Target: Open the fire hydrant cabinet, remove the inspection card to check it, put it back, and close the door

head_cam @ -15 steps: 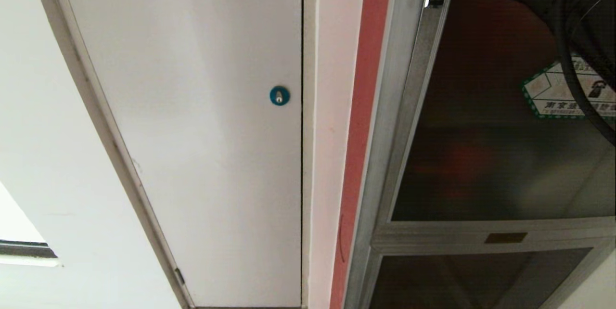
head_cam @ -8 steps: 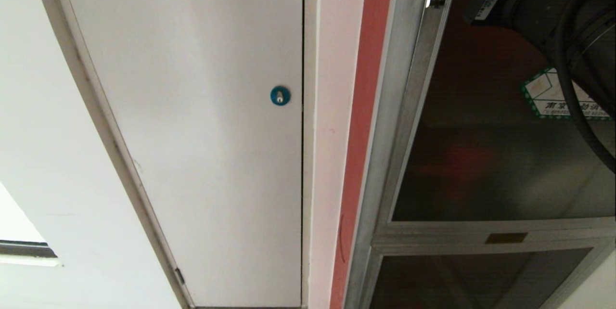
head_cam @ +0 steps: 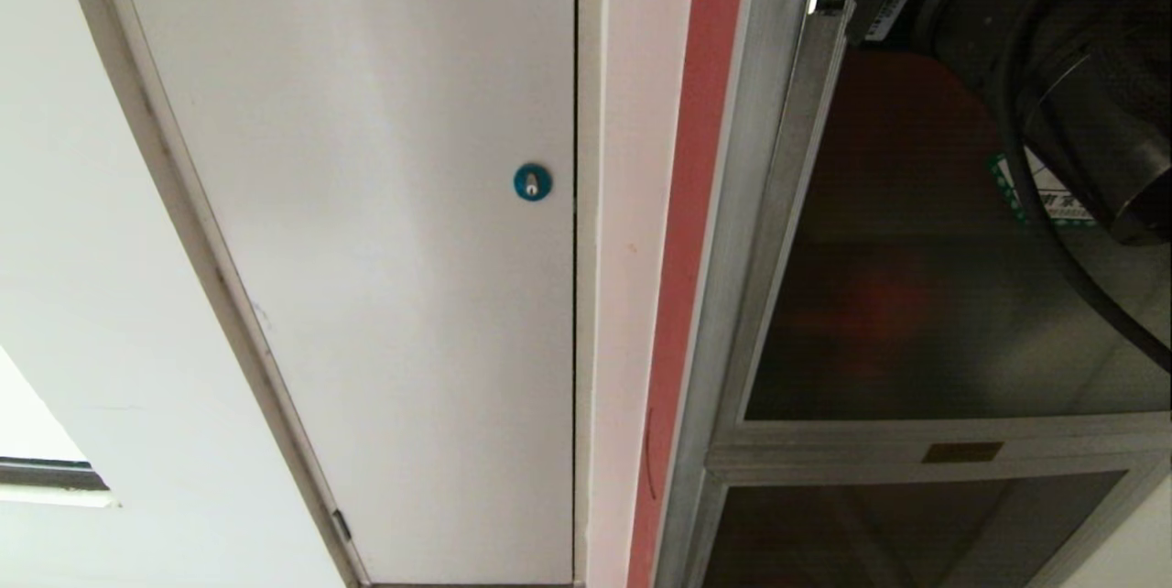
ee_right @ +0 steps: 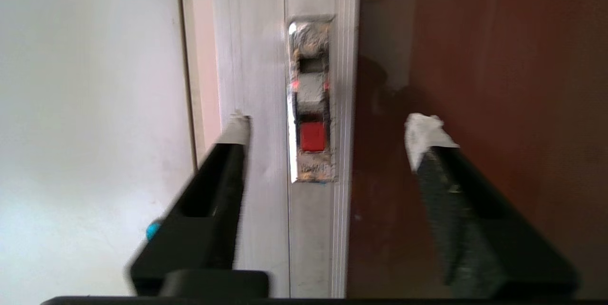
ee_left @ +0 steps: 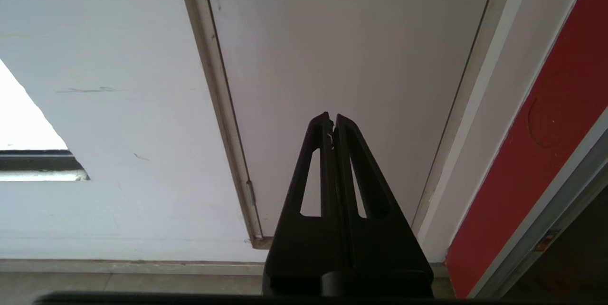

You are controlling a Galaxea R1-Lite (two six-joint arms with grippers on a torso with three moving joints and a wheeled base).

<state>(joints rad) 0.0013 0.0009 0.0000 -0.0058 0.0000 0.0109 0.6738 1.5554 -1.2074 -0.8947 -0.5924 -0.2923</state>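
Hexagonal sticker (head_cam: 1039, 194) mostly behind right arm (head_cam: 1053, 66)

Door (head_cam: 916, 295): dark tinted glass, glossy, in brushed silver metal frame. Latch plate (ee_right: 311, 100): scuffed, worn metal. White panel (head_cam: 385, 249): smooth matt paint. Right gripper (ee_right: 327, 136) fingertips (ee_right: 425, 134): white-taped

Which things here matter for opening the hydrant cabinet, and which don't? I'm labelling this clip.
Job:
the door, shut
red-buttoned latch in its frame
right gripper, open, straddling the latch

Bystanders:
white panel
blue round lock
left gripper, shut, parked at the panel
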